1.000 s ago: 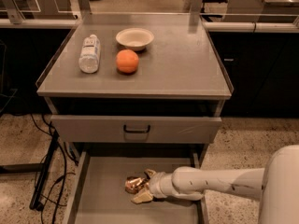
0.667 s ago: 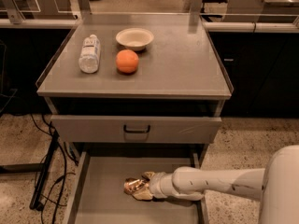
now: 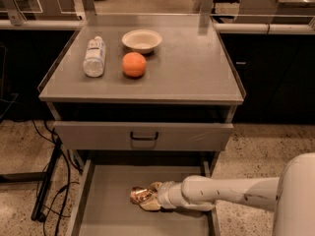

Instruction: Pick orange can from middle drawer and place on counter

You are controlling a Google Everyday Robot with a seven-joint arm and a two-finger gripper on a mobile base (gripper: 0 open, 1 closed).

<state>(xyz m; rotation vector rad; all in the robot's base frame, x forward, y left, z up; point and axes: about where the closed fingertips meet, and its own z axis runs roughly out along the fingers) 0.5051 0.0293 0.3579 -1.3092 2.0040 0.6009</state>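
Gripper: I see the gripper [image 3: 150, 197] low in the open middle drawer [image 3: 110, 188], towards its right side. Its two pale jaws stand on the far and near sides of the orange can [image 3: 139, 195] and are pressed against it, so the can is clamped.
Orange can: it is in the gripper's hold, at the drawer floor near the centre. I cannot tell whether it rests on the floor or hangs just above it.
Hidden: the can's right end is covered by the gripper; only its crumpled, shiny left part shows.
Cut off: the near end of the drawer runs out of the bottom edge. The white arm [image 3: 231, 193] comes in from the right, and its bulky body is cropped at the right corner.
Hard to make out: the dark gap under the counter [image 3: 197, 68], above the shut drawer front [image 3: 83, 134].
Writing: I can read nothing on the can, and the pale label on the clear bottle [image 3: 94, 57] is not legible.
Counts: one can; one bottle lying on its side, far left on the counter; one orange fruit [image 3: 134, 64] just right of it; one empty bowl [image 3: 141, 40] beyond the fruit.
Drawers: two show, one shut with a black handle [image 3: 144, 136], one open below it.
Floor: dark cables [image 3: 49, 181] trail left of the cabinet.
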